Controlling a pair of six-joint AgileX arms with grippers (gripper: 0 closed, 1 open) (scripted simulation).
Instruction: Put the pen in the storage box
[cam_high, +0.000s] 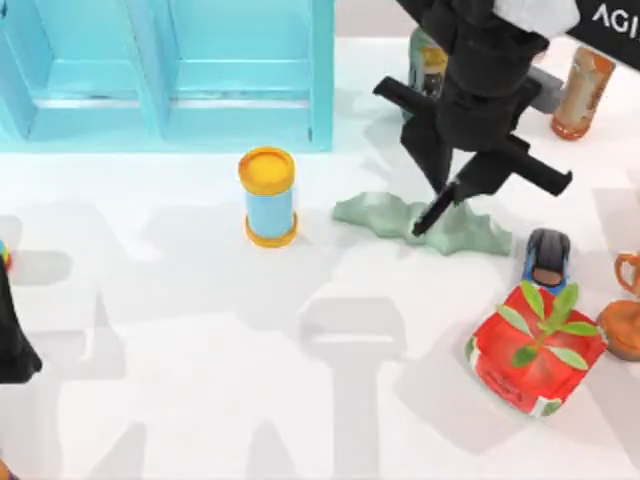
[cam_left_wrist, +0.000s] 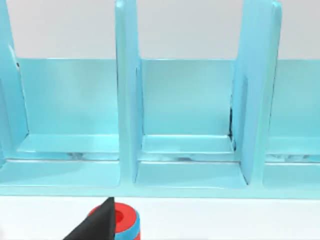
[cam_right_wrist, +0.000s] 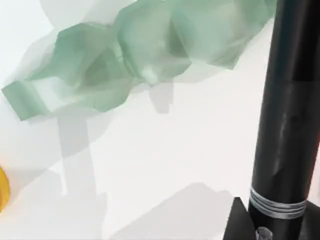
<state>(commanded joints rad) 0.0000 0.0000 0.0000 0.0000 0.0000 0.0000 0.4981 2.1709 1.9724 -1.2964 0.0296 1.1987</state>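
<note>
My right gripper (cam_high: 457, 180) is shut on the pen (cam_high: 436, 210), a slim black marker that slants down from the fingers and hangs just over a pale green crumpled object (cam_high: 470, 232). In the right wrist view the pen (cam_right_wrist: 289, 115) runs up the picture with silver rings near the gripping finger (cam_right_wrist: 239, 220). The turquoise storage box (cam_high: 322, 70) stands at the back left of the table, some way from the pen. The left wrist view looks into the storage box (cam_left_wrist: 127, 105) and its divided compartments. My left arm (cam_high: 14, 340) is parked at the table's left edge.
A blue can with yellow ends (cam_high: 268, 197) stands upright between the box and the pen. At the right are a blue toy car (cam_high: 547, 258), a red box with green leaves (cam_high: 538, 352), an orange bottle (cam_high: 582, 92) and a brown cup (cam_high: 627, 322). A red-and-blue ring (cam_left_wrist: 126, 222) lies near the left wrist.
</note>
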